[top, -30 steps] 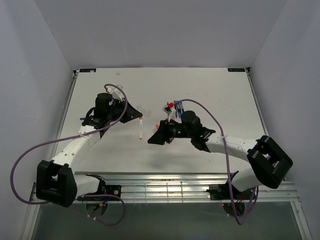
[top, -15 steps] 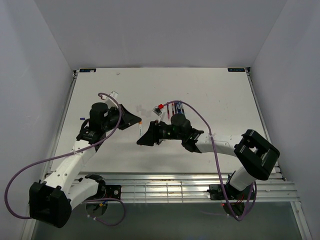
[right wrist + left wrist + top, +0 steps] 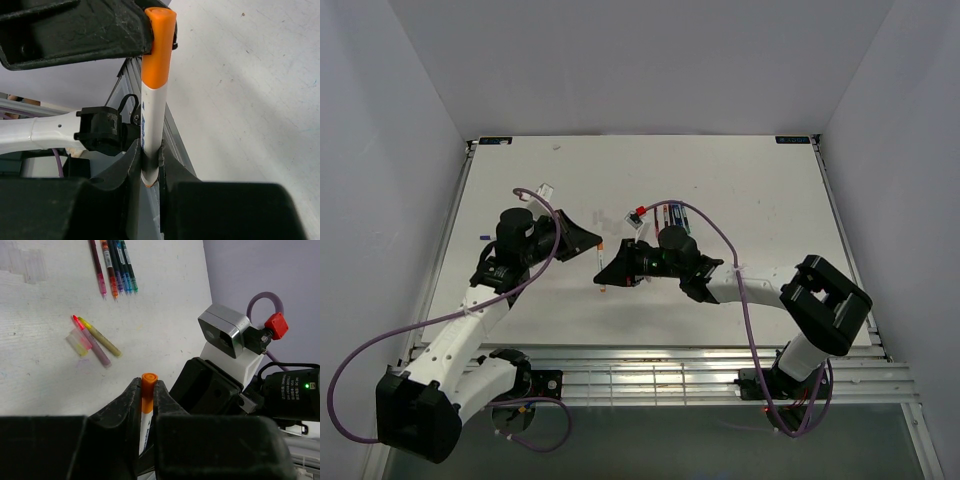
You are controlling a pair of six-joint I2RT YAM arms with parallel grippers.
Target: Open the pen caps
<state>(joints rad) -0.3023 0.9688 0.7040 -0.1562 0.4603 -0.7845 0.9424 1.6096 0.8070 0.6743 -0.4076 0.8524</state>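
Observation:
A white pen point(image 3: 151, 120) with an orange pen cap point(image 3: 159, 45) is held in the air between both grippers. My left gripper point(image 3: 148, 388) is shut on the orange cap point(image 3: 148, 382). My right gripper point(image 3: 149, 151) is shut on the lower end of the white barrel. In the top view the left gripper point(image 3: 592, 241) and right gripper point(image 3: 611, 273) meet tip to tip at mid-table, with the pen point(image 3: 603, 260) between them. The cap still sits on the barrel.
Several uncapped pens point(image 3: 114, 265) lie in a row on the white table point(image 3: 165, 305). Nearer, a pink pen point(image 3: 95, 347) and a yellow pen point(image 3: 102, 340) lie with loose caps point(image 3: 79, 342) beside them. The right arm's camera housing point(image 3: 224, 331) is close by.
The right arm has swung left to the pen and its jaws have closed on the barrel. The left arm drew back slightly, still holding the cap end.

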